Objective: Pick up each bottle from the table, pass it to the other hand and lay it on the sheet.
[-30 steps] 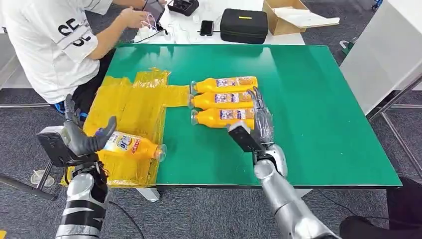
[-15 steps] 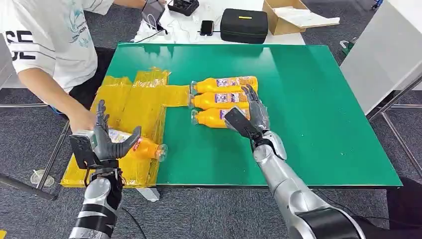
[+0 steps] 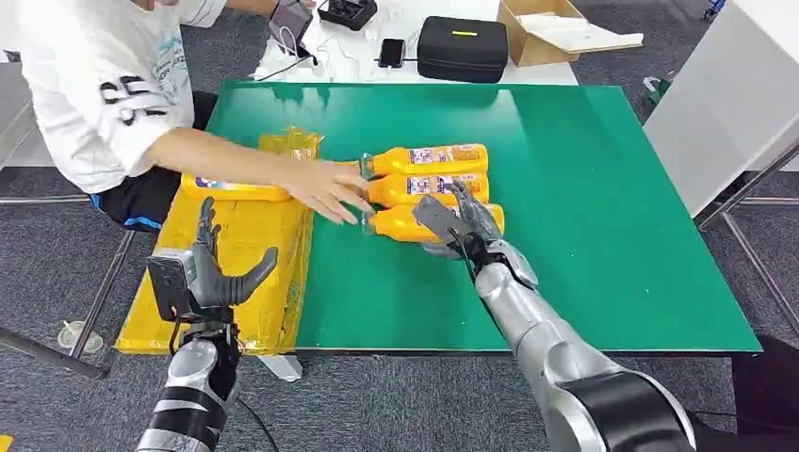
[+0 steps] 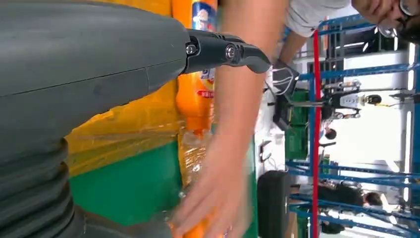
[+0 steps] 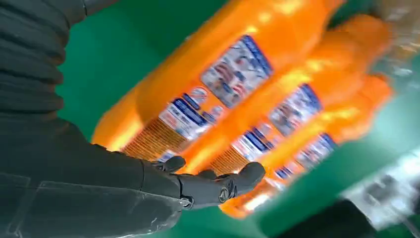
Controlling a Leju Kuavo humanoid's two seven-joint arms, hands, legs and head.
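Three orange bottles lie side by side on the green table (image 3: 603, 235): the far one (image 3: 424, 158), the middle one (image 3: 419, 188) and the near one (image 3: 400, 224). My right hand (image 3: 459, 224) is spread over the near bottle's base end and grips nothing. The right wrist view has the right hand (image 5: 99, 183) beside the labelled bottles (image 5: 223, 79). A fourth bottle (image 3: 236, 189) lies at the far end of the yellow sheet (image 3: 254, 245). My left hand (image 3: 215, 275) hovers empty above the sheet's near part, fingers apart. In the left wrist view the sheet's bottle (image 4: 195, 89) lies past my forefinger.
A person in a white shirt (image 3: 104, 85) leans in from the left, with an arm across the sheet and a hand (image 3: 330, 191) at the bottle caps. A black case (image 3: 462, 47), a phone and a cardboard box (image 3: 546, 33) sit on the white table behind.
My left hand moved right. The person carried the fourth bottle to the sheet's far end and reached toward the caps. My right hand came down over the near bottle.
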